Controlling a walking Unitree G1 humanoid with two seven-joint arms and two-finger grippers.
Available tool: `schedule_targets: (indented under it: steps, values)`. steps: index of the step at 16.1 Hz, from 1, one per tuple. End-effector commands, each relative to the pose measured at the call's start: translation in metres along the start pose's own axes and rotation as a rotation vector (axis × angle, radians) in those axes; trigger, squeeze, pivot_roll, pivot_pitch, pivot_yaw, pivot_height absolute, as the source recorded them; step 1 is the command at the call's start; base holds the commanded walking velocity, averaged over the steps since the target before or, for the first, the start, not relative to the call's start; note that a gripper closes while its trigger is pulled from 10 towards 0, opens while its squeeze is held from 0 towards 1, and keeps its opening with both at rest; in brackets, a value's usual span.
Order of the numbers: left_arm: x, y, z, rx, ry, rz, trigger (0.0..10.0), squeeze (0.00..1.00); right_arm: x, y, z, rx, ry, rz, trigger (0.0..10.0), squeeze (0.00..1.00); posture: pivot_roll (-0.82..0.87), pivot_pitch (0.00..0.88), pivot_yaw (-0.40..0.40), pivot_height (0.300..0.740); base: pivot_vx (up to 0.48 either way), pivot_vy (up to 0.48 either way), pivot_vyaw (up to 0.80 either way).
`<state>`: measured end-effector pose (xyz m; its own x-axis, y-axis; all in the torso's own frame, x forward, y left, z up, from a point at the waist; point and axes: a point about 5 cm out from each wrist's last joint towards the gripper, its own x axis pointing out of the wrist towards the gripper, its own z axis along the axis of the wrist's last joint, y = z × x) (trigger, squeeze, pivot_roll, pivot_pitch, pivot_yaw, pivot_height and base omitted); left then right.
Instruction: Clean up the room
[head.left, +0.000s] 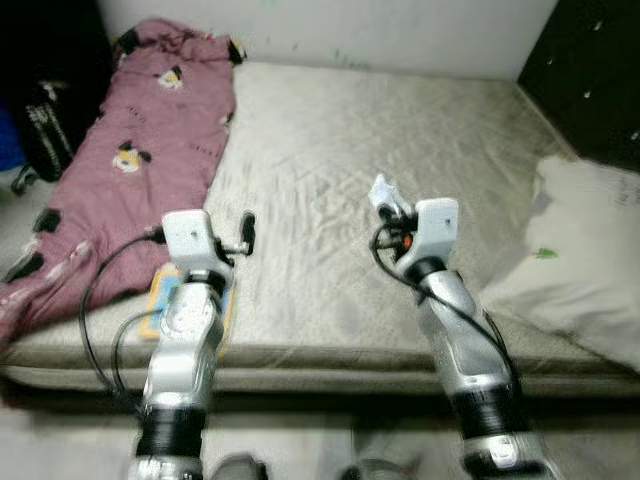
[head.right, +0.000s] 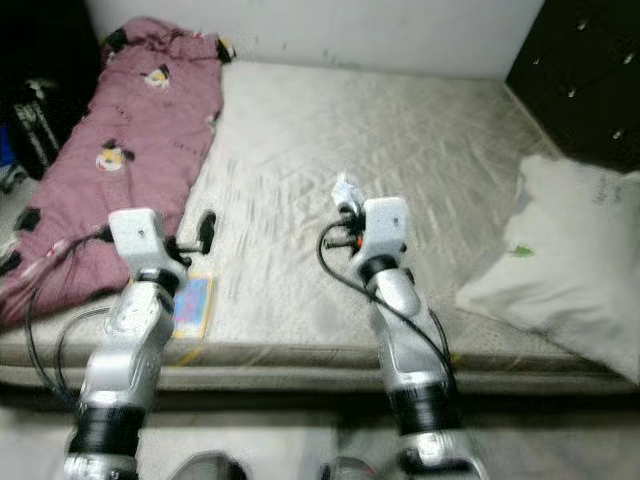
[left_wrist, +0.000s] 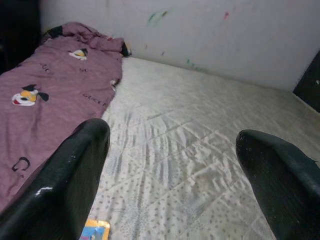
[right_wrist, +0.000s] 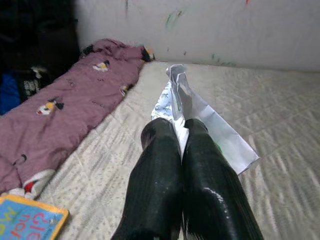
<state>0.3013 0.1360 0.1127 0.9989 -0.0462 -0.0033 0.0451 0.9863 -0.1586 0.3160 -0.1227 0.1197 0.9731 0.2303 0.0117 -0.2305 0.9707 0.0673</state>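
Grey quilted mattress (head.left: 400, 150) against a white wall (left_wrist: 200, 35) carries a maroon blanket (head.left: 140, 150), while the right gripper (right_wrist: 181, 131) pinches crumpled paper (right_wrist: 200, 120) above it, the left gripper (left_wrist: 172, 160) spread wide.

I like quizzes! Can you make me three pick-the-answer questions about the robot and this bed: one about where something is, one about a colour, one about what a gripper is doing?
1. Where does the picture book lie?
A. by the mattress's near edge
B. on the pillow
C. on the floor

2. What colour is the blanket?
A. green
B. pinkish purple
C. yellow

3. What is the right gripper doing?
A. hanging open
B. pinching a crumpled wrapper
C. holding the book

Answers:
1 A, it lies by the front edge of the mattress, under the left gripper.
2 B, with cartoon prints.
3 B, both fingers clamp the white wrapper.
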Motion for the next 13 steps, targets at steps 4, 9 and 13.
schedule_targets:
  steps: [4, 9, 13]
  values:
    - [-0.0014, -0.0050, 0.0032, -0.007, -0.021, -0.039, 10.0, 0.00, 0.0005, -0.0054, 0.0036, -0.004, -0.009, -0.012, 10.0, 0.00, 0.00, 0.000, -0.043, 0.740, 0.134, 0.000, 0.00]
    - [-0.0012, -0.0051, 0.0030, -0.009, -0.020, -0.044, 10.0, 0.00, 0.0014, -0.0046, 0.0039, -0.008, -0.012, -0.005, 10.0, 0.00, 0.01, 0.000, -0.044, 0.740, 0.275, 0.000, 0.00]
    - [-0.0012, -0.0058, 0.0024, -0.008, -0.015, -0.046, 10.0, 0.00, 0.0015, -0.0050, 0.0033, -0.011, -0.011, -0.006, 10.0, 0.00, 0.01, 0.000, -0.042, 0.740, 0.208, 0.000, 0.00]
